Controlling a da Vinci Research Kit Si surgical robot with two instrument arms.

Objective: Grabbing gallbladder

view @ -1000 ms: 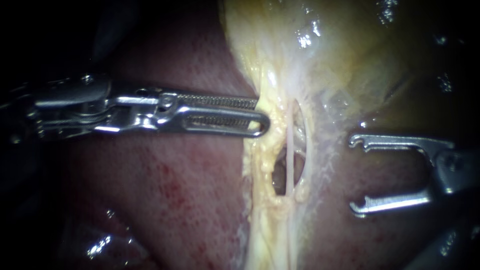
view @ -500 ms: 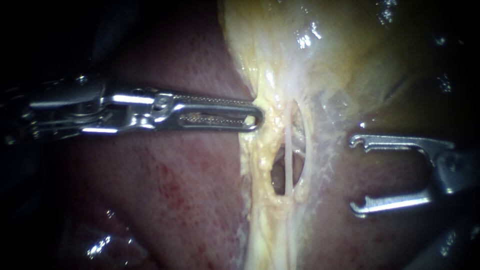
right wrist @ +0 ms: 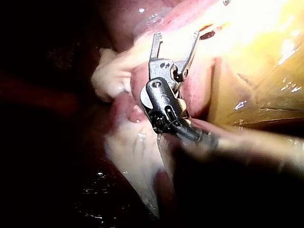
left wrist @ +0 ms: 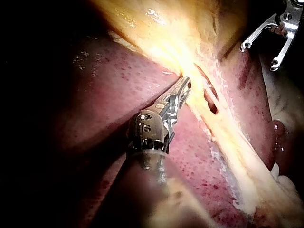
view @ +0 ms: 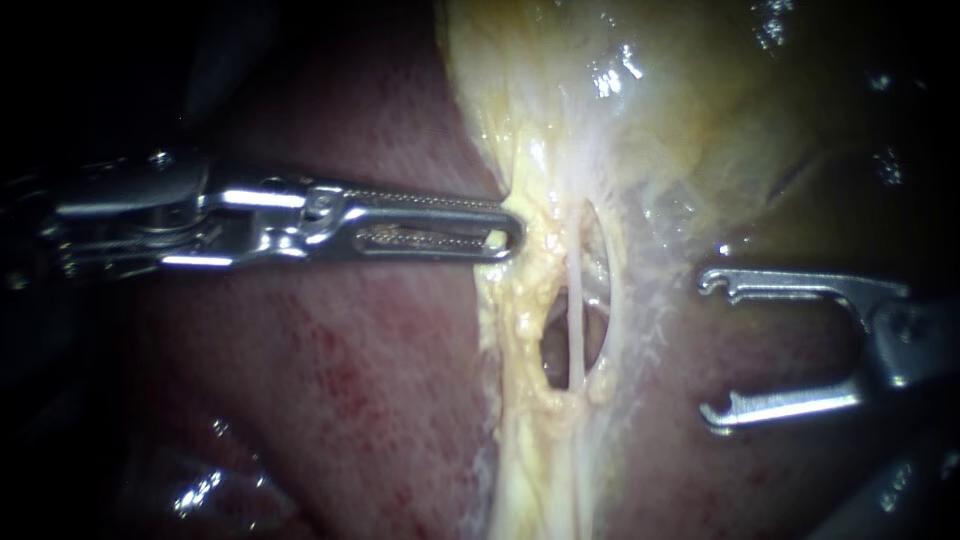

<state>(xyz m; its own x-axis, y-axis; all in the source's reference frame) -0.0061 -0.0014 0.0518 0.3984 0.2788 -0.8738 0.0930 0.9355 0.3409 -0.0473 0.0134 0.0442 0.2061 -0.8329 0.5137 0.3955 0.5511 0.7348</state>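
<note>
The gallbladder (view: 680,90) fills the upper right of the endoscope view, yellow-green and wet. A pale yellow band of its tissue runs down from it across the dark red liver (view: 340,390).

The left instrument (view: 512,232) comes in level from the left, over the liver. Its pincer meets the band's left edge, just below where the gallbladder narrows. The pincer is closed almost flat, with only a sliver between the two jaws. A bit of yellow tissue shows through the slot near the tip, so it looks to be pinching that edge. From the left wrist view the left instrument (left wrist: 186,85) has its tip right against the yellow edge, with the gallbladder (left wrist: 190,23) ahead of it.

Just beyond the tip, the band has a small opening with a thin white tube (view: 577,335) running down through it.

The right instrument (view: 706,348) sits on the other side of the band, near it but not touching. Its pincer is spread wide and holds nothing. It hangs over the liver, below the gallbladder's body. The right wrist view shows the same wide pincer (right wrist: 176,34), with the bright yellow gallbladder (right wrist: 266,52) ahead and to one side. The left wrist view also catches the right instrument (left wrist: 259,58), open, well beyond the band.
</note>
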